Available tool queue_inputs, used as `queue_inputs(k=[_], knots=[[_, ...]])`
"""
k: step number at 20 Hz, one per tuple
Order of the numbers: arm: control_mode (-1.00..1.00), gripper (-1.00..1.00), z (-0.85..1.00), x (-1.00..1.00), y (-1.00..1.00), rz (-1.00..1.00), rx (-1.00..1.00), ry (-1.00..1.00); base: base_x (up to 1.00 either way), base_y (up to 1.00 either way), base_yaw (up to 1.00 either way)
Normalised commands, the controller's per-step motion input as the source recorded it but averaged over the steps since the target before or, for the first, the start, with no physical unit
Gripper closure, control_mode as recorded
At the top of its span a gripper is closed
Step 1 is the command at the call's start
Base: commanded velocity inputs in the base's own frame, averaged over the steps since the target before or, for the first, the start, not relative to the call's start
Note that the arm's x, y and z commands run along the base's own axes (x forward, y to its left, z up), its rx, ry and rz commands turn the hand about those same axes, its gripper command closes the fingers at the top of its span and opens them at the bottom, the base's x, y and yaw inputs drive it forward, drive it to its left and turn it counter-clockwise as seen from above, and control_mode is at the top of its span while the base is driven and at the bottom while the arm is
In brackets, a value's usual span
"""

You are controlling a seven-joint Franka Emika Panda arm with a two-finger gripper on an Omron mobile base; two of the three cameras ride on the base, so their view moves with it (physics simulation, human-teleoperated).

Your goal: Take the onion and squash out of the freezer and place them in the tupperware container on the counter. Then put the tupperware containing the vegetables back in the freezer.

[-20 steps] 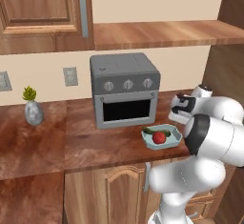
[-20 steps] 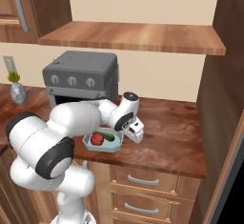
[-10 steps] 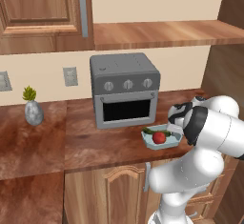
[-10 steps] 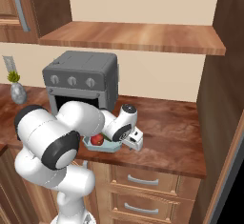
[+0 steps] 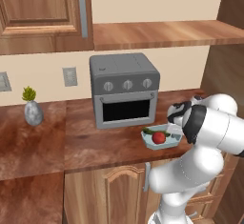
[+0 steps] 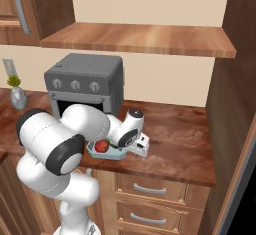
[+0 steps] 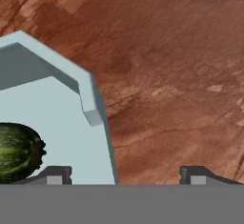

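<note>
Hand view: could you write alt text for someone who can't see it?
A close look down at the corner of a pale blue-green tupperware container resting on a reddish-brown wood-grain counter. The dark green squash lies inside it at the left edge. The jaws stand open, one fingertip over the container's floor and the other over bare counter, straddling its side wall.

Arm sinks lower than a second ago, wrist now down at counter level beside container. Gripper moves from above container's right end to straddling its rim: one fingertip inside tray near squash, other fingertip over bare wood. Jaws narrow slightly from widest spread. Elbow swings forward, covering more of container in right base view.
</note>
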Motion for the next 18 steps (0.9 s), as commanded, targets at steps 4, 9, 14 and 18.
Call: queue_inputs(k=[4,9,14,18], knots=[[-1.00,1.00,-0.20,0.00,0.56,0.15,0.00,0.00,0.00,0.00,0.00],[-1.00,1.00,-0.08,-0.05,0.65,0.11,0.00,0.00,0.00,0.00,0.00],[-1.00,1.00,0.09,-0.11,0.32,0.07,0.00,-0.01,0.00,0.00,0.00],[-1.00,1.00,0.55,-0.40,0.00,0.00,0.02,0.00,0.00,0.00,0.00]])
